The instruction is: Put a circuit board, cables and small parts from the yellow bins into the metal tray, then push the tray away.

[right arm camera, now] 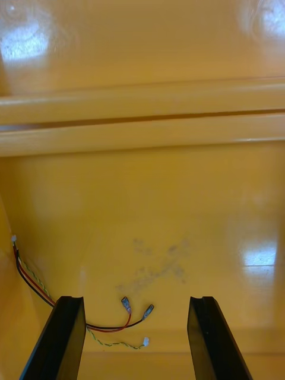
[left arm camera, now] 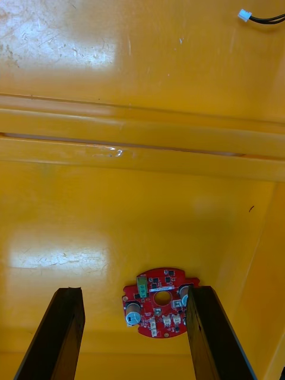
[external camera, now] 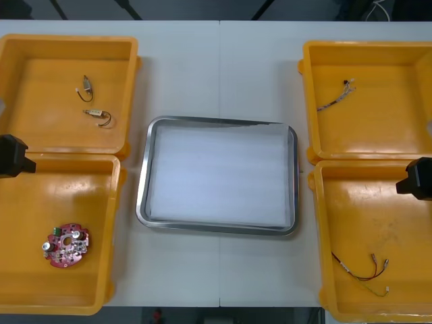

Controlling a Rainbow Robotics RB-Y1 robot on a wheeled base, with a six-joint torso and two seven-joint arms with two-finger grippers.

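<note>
Left end effector (left arm camera: 135, 291): fingers wide apart, gripping nothing. It hung over the near-left bin (external camera: 40, 202), the yellow one left of the metal tray (external camera: 143, 177) on the robot's side.

Right end effector (right arm camera: 136, 298): fingers equally wide, empty. It hung over the near-right bin (external camera: 385, 209), right of the tray on the robot's side.

Worktop (external camera: 219, 67): light surface that carried every item listed.

Far-left bin (external camera: 40, 108) and far-right bin (external camera: 385, 128): yellow, left and right of the tray toward its far side.

Metal tray: one, between the bin pairs and apart from them. It had a shiny rim and was white inside.

Circuit board (external camera: 65, 244): one, round and red, flat on the near-left bin's floor, left of the tray. In the left wrist view it lay below the open fingers, closer to one of them.

Red and yellow cable (external camera: 358, 266): one, loose on the near-right bin's floor, right of the tray. In the right wrist view one end showed between the fingers, the other left of them.

Blue and white cable (external camera: 335, 96): one, twisted, in the far-right bin.

Small metal parts (external camera: 99, 116): two, with thin dark leads, in the far-left bin, near each other but apart.
</note>
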